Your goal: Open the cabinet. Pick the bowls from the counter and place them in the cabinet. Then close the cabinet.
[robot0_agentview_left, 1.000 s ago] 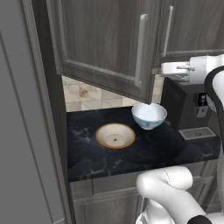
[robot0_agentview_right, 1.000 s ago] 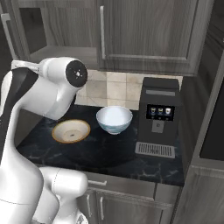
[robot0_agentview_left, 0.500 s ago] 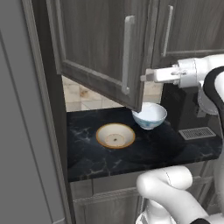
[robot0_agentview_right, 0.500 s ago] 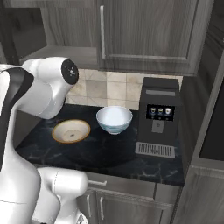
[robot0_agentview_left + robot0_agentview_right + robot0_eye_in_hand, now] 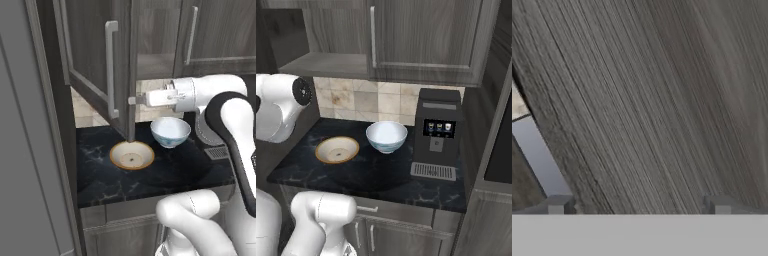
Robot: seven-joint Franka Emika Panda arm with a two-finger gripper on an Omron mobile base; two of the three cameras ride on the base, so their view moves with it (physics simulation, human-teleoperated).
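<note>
The cabinet's left door [image 5: 95,60] stands swung out wide, its silver bar handle [image 5: 111,70] facing left. My gripper [image 5: 134,100] is open, its tips against the door's inner face near the free edge, with nothing held. In the hand view the fingertips [image 5: 559,204] rest spread against wood grain [image 5: 662,100]. The cabinet's wooden shelf [image 5: 326,65] lies bare; the right door [image 5: 426,35] is shut. On the black counter [image 5: 371,175] sit the cream bowl [image 5: 132,155] [image 5: 337,149] and, right of it, the white bowl with blue pattern [image 5: 170,131] [image 5: 386,136].
A black coffee machine [image 5: 440,130] stands on the counter's right end, close to the white bowl. A tall grey panel [image 5: 25,150] borders the counter on the left. Beige backsplash tiles [image 5: 356,97] run behind the bowls.
The left door has swung much further open to the left. My gripper has moved left with it, staying against the door's inner side. The bowls have not moved.
</note>
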